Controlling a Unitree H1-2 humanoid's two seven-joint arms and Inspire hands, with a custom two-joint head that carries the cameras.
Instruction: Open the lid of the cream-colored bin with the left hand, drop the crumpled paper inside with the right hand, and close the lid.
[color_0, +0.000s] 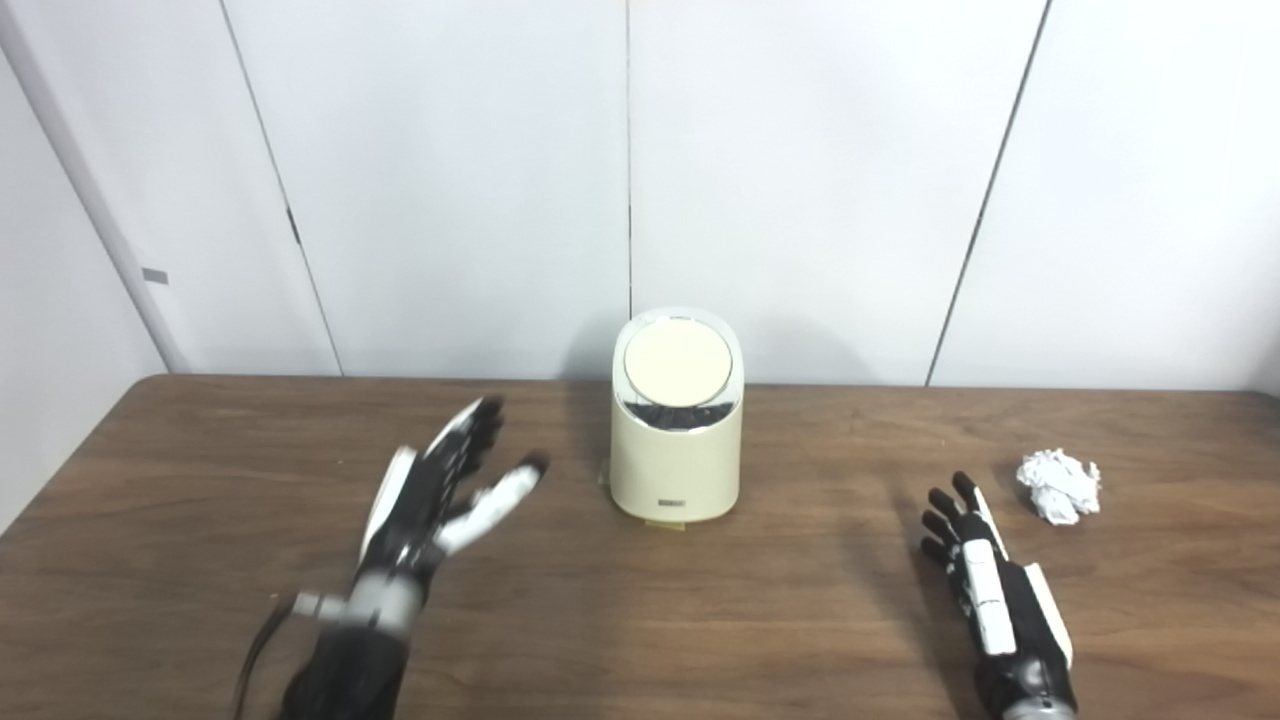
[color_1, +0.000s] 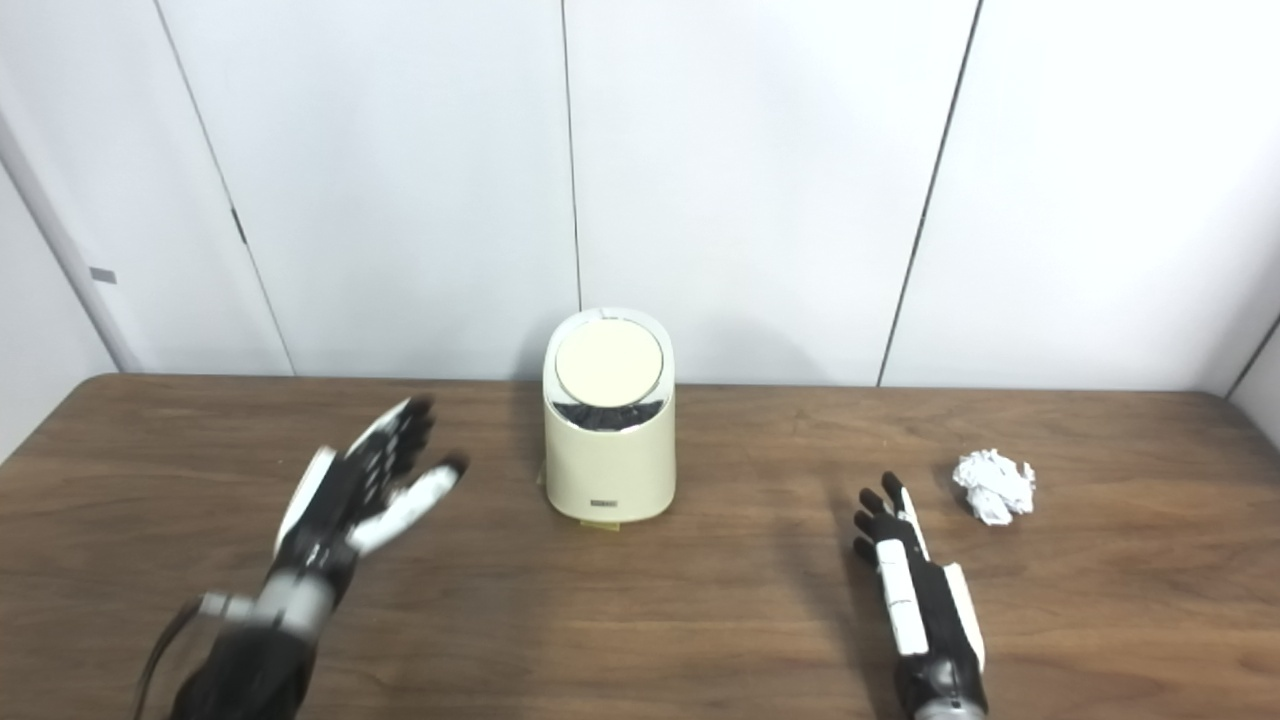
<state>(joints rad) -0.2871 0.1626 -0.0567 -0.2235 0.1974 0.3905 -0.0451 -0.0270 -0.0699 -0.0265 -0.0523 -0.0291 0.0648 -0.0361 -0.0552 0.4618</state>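
Observation:
A cream-colored bin (color_0: 676, 450) stands at the middle back of the wooden table, its round lid (color_0: 678, 363) tilted up. A crumpled white paper ball (color_0: 1058, 484) lies on the table at the right. My left hand (color_0: 440, 498) is open and raised above the table, to the left of the bin and apart from it, blurred. My right hand (color_0: 985, 570) is open and empty, lying low near the table, to the lower left of the paper and not touching it.
The brown wooden table (color_0: 700, 610) runs across the view, with white wall panels (color_0: 800, 180) right behind it. The bin stands close to the table's back edge.

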